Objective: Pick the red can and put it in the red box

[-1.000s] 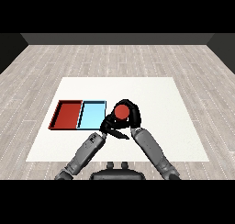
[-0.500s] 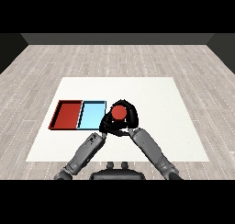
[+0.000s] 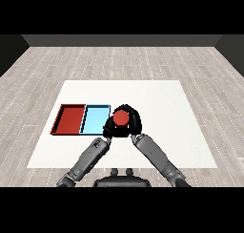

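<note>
The red can [image 3: 121, 117] shows its round red top just right of the light blue tray [image 3: 94, 119]. My right hand [image 3: 133, 121] is curled round the can and holds it. The left hand [image 3: 108, 130] sits close below and left of the can, near the blue tray's right edge; whether it touches the can is unclear. The red tray [image 3: 69, 119] lies at the far left, beside the blue one, with nothing in it.
The two trays lie side by side on the left part of the white table [image 3: 162, 103]. Both forearms come in from the lower edge and meet near the table's middle. Grey plank floor surrounds the table.
The right hand has carried the red can a little to the left, closer to the light blue tray. The left hand has stayed near it.
</note>
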Robot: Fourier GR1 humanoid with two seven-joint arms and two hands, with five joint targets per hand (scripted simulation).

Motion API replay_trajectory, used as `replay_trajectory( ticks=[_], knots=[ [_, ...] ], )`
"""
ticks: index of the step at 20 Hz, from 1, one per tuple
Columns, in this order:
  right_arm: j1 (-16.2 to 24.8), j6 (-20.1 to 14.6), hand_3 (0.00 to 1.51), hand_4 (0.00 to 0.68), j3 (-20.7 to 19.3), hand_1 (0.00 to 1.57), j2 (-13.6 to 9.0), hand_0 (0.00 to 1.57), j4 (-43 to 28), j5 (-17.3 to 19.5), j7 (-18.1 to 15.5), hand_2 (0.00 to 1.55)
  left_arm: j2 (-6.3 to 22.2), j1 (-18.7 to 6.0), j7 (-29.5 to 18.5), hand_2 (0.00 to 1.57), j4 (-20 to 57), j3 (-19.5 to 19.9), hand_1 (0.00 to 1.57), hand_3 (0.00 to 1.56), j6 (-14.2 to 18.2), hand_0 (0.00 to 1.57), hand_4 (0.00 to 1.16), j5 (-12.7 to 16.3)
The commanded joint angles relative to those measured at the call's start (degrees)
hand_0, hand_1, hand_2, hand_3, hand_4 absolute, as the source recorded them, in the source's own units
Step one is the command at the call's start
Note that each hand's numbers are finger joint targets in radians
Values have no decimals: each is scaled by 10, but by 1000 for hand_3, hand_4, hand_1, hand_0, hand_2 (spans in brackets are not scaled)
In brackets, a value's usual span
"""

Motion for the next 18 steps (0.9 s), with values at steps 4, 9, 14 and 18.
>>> replay_trajectory(
  ticks=[4,9,14,18],
  knots=[
    [39,41,1399,637,-19,1571,9,1571,-12,2,-26,1465,-11,-19,-22,1571,45,-7,1571,1495,22,1571,1131,28],
    [14,35,738,0,-7,1101,-5,1101,-10,11,44,1032,-4,4,22,1571,-24,-16,1571,1496,48,1571,1130,-15],
    [17,61,0,0,-14,0,8,0,6,61,59,0,-11,-11,1,1571,11,-2,1571,1499,35,1571,1127,-6],
    [6,13,0,0,11,0,9,0,35,55,28,0,-11,-3,-9,1571,10,-28,1571,1496,58,1571,1129,-16]
  ],
)
